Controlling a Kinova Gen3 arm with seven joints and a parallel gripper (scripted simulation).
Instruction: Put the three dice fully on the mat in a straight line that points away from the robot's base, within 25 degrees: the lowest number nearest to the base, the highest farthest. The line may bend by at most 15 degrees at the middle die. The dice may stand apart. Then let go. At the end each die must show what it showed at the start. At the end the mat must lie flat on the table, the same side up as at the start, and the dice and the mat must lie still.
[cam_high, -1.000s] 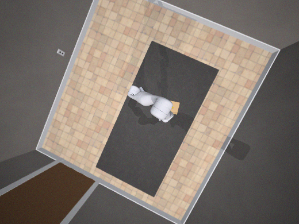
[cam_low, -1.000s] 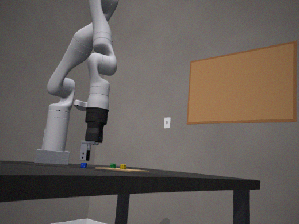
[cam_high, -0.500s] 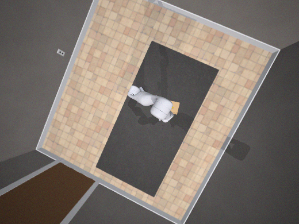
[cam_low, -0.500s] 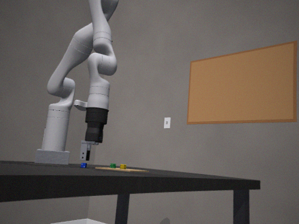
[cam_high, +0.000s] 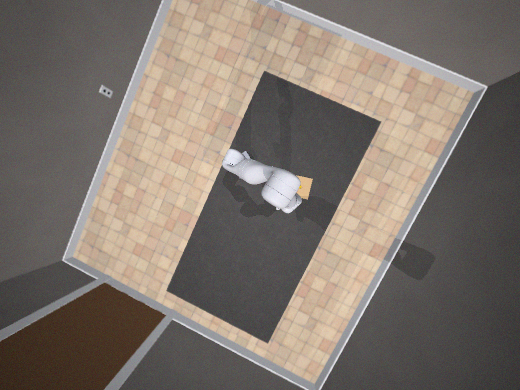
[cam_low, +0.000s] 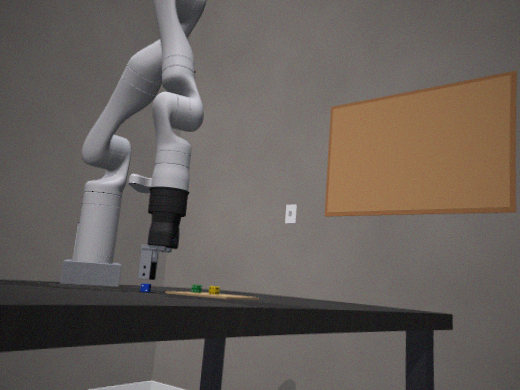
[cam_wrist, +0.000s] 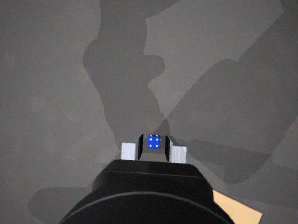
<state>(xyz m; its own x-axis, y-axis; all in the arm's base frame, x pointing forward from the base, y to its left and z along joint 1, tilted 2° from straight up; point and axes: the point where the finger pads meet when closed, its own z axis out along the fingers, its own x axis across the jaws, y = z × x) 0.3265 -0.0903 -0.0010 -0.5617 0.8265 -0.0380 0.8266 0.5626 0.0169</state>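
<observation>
My gripper (cam_low: 149, 278) (cam_wrist: 154, 143) half open, holding nothing, above blue die (cam_low: 145, 288) (cam_wrist: 154, 142); green die (cam_low: 196, 288), yellow die (cam_low: 214, 290) on mat (cam_high: 306, 189) (cam_low: 237, 297) (cam_wrist: 235, 209).

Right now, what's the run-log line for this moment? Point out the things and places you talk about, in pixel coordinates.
gripper (cam_low: 152, 278) (cam_wrist: 154, 143): open, above blue die | blue die (cam_low: 145, 288) (cam_wrist: 154, 142): on table, off mat | green die (cam_low: 196, 288), yellow die (cam_low: 214, 290): on mat (cam_high: 307, 187) (cam_low: 235, 296) (cam_wrist: 237, 209)

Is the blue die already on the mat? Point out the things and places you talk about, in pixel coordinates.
No, the blue die (cam_low: 145, 288) (cam_wrist: 154, 142) sits on the dark table (cam_low: 320, 316) (cam_wrist: 60, 100), apart from the mat (cam_low: 235, 296) (cam_wrist: 237, 207).
</observation>
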